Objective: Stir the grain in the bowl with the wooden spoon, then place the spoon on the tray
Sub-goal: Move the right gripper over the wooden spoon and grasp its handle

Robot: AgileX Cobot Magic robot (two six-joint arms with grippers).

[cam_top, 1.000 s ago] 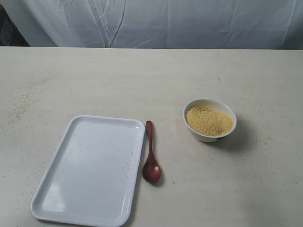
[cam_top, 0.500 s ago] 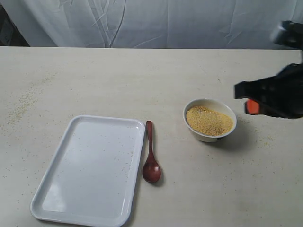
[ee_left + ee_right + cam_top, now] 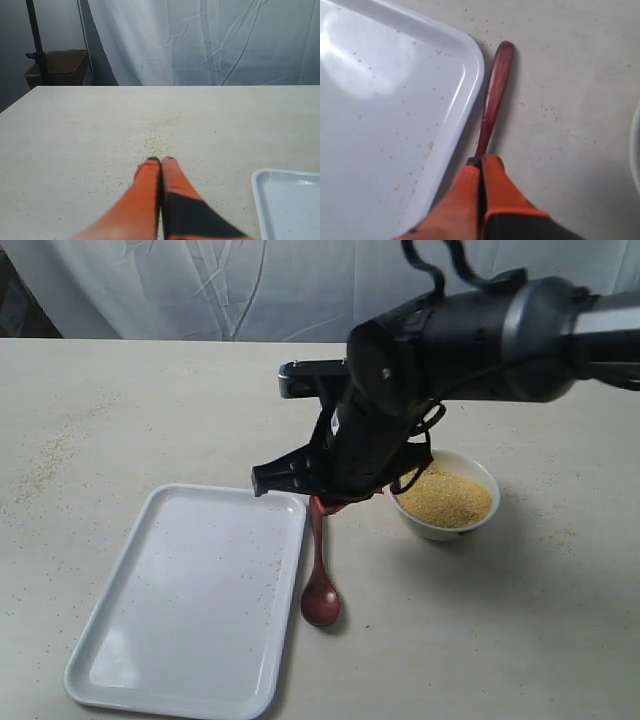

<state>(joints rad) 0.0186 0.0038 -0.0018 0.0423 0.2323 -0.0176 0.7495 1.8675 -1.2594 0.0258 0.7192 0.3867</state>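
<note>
The wooden spoon [image 3: 320, 575] lies flat on the table between the tray [image 3: 180, 680] and the bowl [image 3: 476, 466], its scoop toward the front. Yellow grain [image 3: 448, 498] fills the white bowl. My right gripper [image 3: 338, 500] hangs over the far end of the spoon's handle, and the arm hides that end and part of the bowl. In the right wrist view the gripper [image 3: 481, 161] is shut with nothing in it, just above the spoon [image 3: 494, 100] beside the tray [image 3: 380, 100]. My left gripper [image 3: 161, 160] is shut and empty over bare table.
Loose grains [image 3: 157, 142] are scattered on the tabletop ahead of the left gripper, and a corner of the tray [image 3: 287, 200] shows there. White cloth [image 3: 200, 290] hangs behind the table. A cardboard box [image 3: 57, 67] stands beyond the table's far corner.
The right arm has swung in from the right edge, passed over the bowl and now sits above the spoon's handle. Spoon, bowl and tray have not moved.
</note>
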